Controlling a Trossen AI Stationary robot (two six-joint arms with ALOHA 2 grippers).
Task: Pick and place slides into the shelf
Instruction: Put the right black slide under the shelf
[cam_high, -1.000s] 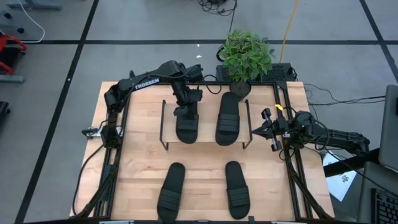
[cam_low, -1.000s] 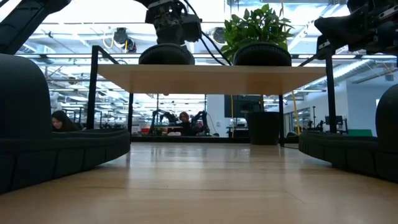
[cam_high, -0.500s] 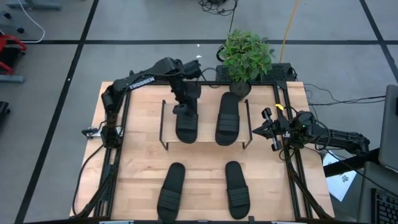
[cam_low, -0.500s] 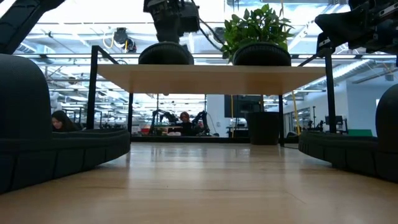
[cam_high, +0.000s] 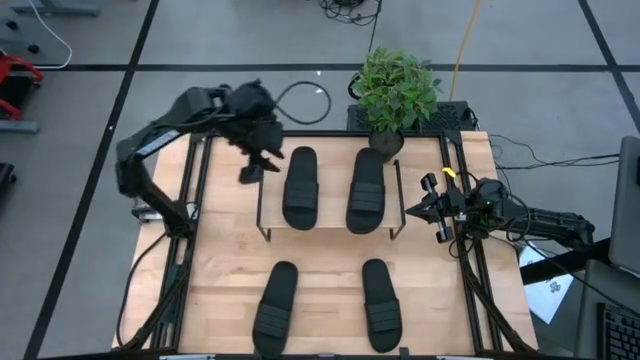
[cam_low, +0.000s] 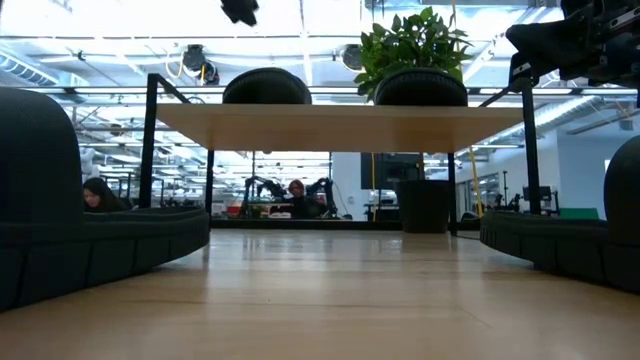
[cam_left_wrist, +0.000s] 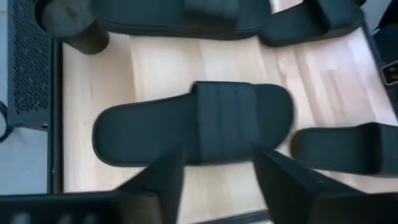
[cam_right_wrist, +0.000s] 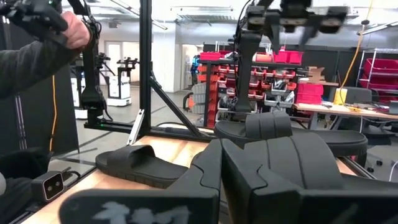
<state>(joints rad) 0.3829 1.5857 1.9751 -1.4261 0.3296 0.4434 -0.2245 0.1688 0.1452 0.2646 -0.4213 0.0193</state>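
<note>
Since the earlier frames the left arm had lifted off the shelf (cam_high: 262, 212) and swung back toward the shelf's left rail, leaving behind the slide it had been pressing on. That slide (cam_high: 300, 188) lay flat on the left half of the shelf's board, beside its mate (cam_high: 367, 190) on the right half, the two near but not touching. From this I judged that half the job was done: two slides were shelved and two remained.

The remaining pair stayed on the desk (cam_high: 220, 270) in front of the shelf, the left one (cam_high: 274, 309) angled slightly and the right one (cam_high: 381, 304) straighter, well apart from each other.

The right arm waited beside the shelf's right end, over the desk's black rail, its tool (cam_high: 413, 211) pressed together and holding nothing.

The left tool (cam_high: 251, 170) hovered over the shelf's back left corner, above board height; in its wrist view the two fingers (cam_left_wrist: 158, 180) stood apart and empty, with the shelved slide seen between them below. A reach forward to the desk's left slide looked the likely next call.
</note>
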